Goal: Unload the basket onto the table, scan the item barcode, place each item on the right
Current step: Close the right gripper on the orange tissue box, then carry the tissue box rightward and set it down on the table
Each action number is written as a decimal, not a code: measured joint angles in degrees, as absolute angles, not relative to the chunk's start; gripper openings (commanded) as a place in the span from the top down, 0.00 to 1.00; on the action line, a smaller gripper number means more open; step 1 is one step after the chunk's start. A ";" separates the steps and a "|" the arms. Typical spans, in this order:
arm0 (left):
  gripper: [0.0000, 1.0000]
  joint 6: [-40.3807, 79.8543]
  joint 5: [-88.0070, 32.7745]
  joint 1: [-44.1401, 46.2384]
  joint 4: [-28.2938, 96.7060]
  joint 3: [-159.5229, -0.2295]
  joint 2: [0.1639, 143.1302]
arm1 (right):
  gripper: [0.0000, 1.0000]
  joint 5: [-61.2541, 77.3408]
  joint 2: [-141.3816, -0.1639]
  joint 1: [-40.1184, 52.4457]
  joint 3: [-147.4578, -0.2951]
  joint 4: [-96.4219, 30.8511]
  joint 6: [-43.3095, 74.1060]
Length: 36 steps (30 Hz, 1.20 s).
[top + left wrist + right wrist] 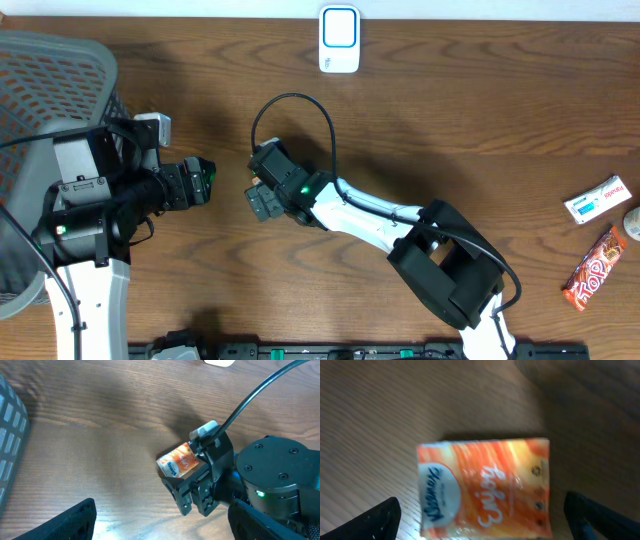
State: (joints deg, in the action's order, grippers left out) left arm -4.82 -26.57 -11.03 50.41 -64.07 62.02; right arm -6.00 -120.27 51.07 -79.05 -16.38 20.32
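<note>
**Wooden bench, with an orange pack waiting to be scanned**

Brown wood covers the whole bench (450,120). Near the middle lies the orange tissue pack (485,487), with its printed front facing up. I cannot see a barcode on that side, so I think it is underneath or on an edge.

The right hand (258,198) hangs right over the pack with its fingers spread wide. One finger is on each side and it grips nothing. I think it is there so it can close on the pack and lift it.

The left hand (205,180) is just to the left and points at the pack. It is open too, and empty.

The white scanner (340,40) stands at the far edge of the bench, well apart from the pack. So I think the pack must be carried there and turned.

A grey basket (40,90) sits at the far left. The left arm hides part of it, and I cannot tell what is inside.

A white packet (598,198) and a red bar (593,268) lie loose on the right.
</note>
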 measured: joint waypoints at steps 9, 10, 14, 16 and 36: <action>0.15 -4.80 -26.57 -11.03 50.41 -64.07 62.02 | 0.15 -5.78 -120.57 51.03 -79.05 -16.08 20.10; 0.15 -4.80 -26.57 -11.03 50.41 -64.07 62.02 | 0.15 -5.76 -120.81 51.00 -79.05 -16.08 20.10; 0.15 -4.80 -26.57 -11.03 50.46 -64.07 62.02 | 0.23 -6.35 -122.10 50.94 -79.20 -16.05 19.75; 0.15 -4.80 -26.57 -11.03 50.43 -64.07 62.02 | 0.32 -6.50 -122.13 50.89 -79.24 -16.43 19.68; 0.15 -4.82 -26.57 -11.03 50.41 -64.07 73.56 | 0.56 -1.87 -114.48 40.12 -79.85 -47.66 26.09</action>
